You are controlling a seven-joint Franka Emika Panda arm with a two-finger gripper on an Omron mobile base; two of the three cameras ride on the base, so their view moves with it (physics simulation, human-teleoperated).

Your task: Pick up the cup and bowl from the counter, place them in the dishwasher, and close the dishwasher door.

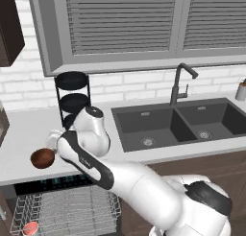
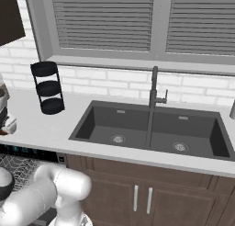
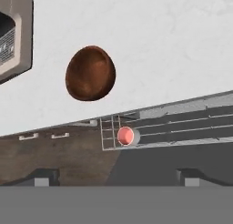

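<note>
Jaws (image 3: 116, 176) spread wide, empty, above bowl (image 3: 90, 73) on surface (image 3: 159, 45); cup (image 3: 126, 136) lying in dishwasher (image 1: 67, 208) rack

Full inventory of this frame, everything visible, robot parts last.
bowl: 1, reddish-brown, on the counter near its front edge, above the open dishwasher.
cup: 1, white with red interior, in the dishwasher rack.
counter: 1, light grey-white, along the wall.
dishwasher: 1, dark with silver wire rack, open below the counter.
sink: 1 double basin, dark grey, set in the counter.
faucet: 1, dark grey, behind the sink.
three-tier stand: 1, black, on the counter by the wall.
cabinets: brown, under the sink.
window blinds: grey, above the sink.
pincer: 1, dark tips, open, above the bowl and rack.
</note>
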